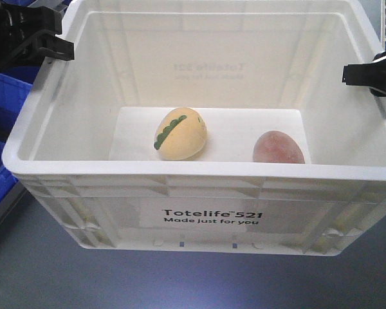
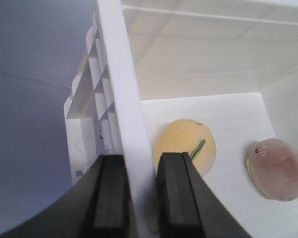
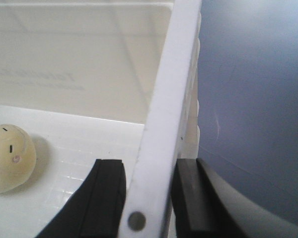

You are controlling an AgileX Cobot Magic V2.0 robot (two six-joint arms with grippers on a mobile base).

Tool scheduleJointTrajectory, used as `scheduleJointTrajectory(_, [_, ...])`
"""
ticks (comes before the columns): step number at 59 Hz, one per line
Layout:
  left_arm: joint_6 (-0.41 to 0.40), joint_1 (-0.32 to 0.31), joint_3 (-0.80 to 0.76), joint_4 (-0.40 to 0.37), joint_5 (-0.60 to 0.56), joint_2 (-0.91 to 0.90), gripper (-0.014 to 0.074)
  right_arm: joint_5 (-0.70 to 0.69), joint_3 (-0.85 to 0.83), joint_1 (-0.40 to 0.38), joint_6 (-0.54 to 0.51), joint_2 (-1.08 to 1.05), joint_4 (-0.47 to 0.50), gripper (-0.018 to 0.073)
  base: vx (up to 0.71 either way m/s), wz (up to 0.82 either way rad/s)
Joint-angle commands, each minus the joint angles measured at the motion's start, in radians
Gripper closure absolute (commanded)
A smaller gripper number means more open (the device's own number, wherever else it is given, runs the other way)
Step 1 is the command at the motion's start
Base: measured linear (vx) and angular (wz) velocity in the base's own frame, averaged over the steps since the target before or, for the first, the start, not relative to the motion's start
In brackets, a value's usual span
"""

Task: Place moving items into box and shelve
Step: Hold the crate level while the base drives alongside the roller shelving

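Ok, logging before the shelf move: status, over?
Left gripper, right gripper clamped on white Totelife crate side rims. Yellow egg, reddish-brown egg inside. Blue bin close on left.

The bottom edge crops the left tool [image 2: 139, 163] and the right tool [image 3: 149, 168] in their wrist views. Left of the right tool, an egg-shaped item [image 3: 10, 158] runs out of frame; which one is unclear. A wall of the box [image 1: 199, 170] hides the base of the reddish-brown egg [image 1: 278, 147].
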Motion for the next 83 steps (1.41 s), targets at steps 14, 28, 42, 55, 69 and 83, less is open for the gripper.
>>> scheduleJointTrajectory(14, [0.015,-0.009,-0.039,-0.081,-0.109,-0.040,0.0603,-0.132,-0.046,-0.002,-0.003,-0.024,0.045,0.0565,0.14,0.36])
scheduleJointTrajectory(28, [0.015,-0.009,-0.039,-0.081,-0.109,-0.040,0.0603,-0.132,-0.046,-0.002,-0.003,-0.024,0.045,0.0565,0.12,0.38])
scheduleJointTrajectory(42, [0.015,-0.009,-0.039,-0.081,-0.109,-0.040,0.0603,-0.132,-0.046,-0.002,-0.003,-0.024,0.045,0.0565,0.11,0.39])
scheduleJointTrajectory(55, [0.015,-0.009,-0.039,-0.081,-0.109,-0.040,0.0603,-0.132,-0.046,-0.002,-0.003,-0.024,0.045,0.0565,0.10,0.39])
scheduleJointTrajectory(69, [0.015,-0.009,-0.039,-0.081,-0.109,-0.040,0.0603,-0.132,-0.046,-0.002,-0.003,-0.024,0.045,0.0565,0.10,0.38])
scheduleJointTrajectory(83, [0.015,-0.009,-0.039,-0.081,-0.109,-0.040,0.0603,-0.132,-0.046,-0.002,-0.003,-0.024,0.045,0.0565,0.10,0.38])
